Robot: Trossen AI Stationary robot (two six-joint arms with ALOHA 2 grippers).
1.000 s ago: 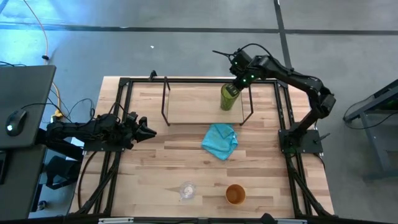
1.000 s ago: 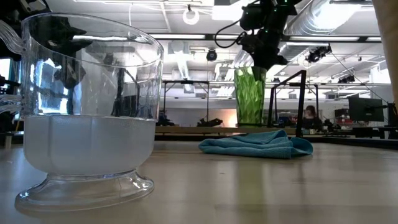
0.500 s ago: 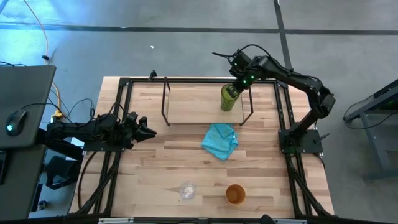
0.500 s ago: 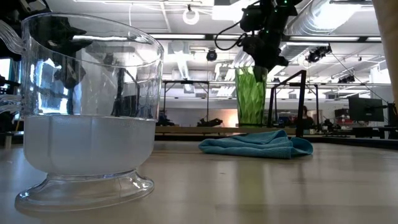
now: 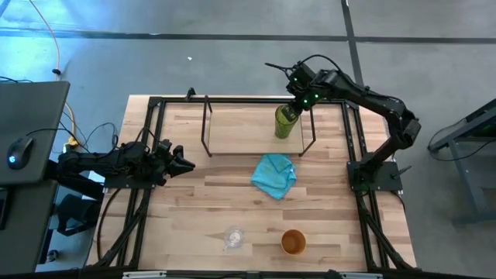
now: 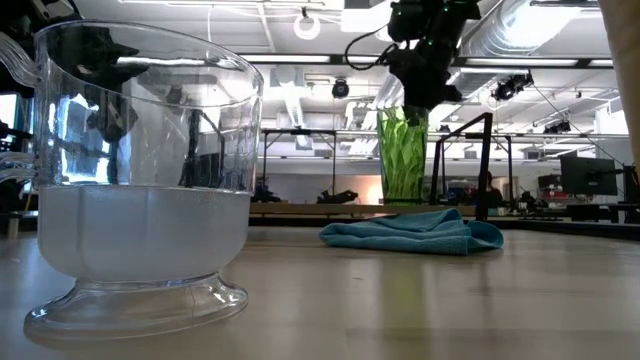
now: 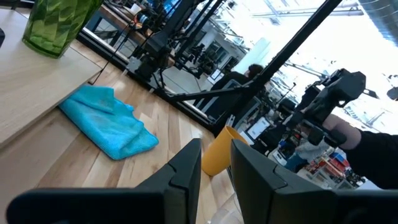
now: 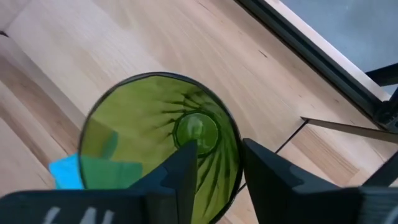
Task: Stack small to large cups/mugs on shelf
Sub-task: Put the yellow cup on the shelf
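The green tumbler stands upright on its base at the right end of the shelf, at the table's far side. My right gripper is open just above its mouth, one finger over the inside and one outside the rim. The orange cup and the small clear glass cup stand upright near the table's front edge. My left gripper waits open and empty at the table's left side.
A crumpled turquoise cloth lies on the table just in front of the shelf, between it and the two cups. The black table frame runs along the table's edges. The shelf's thin dark rods rise at both ends.
My right gripper has risen a little above the green tumbler's mouth and stands more upright. The tumbler has stayed upright on the shelf.
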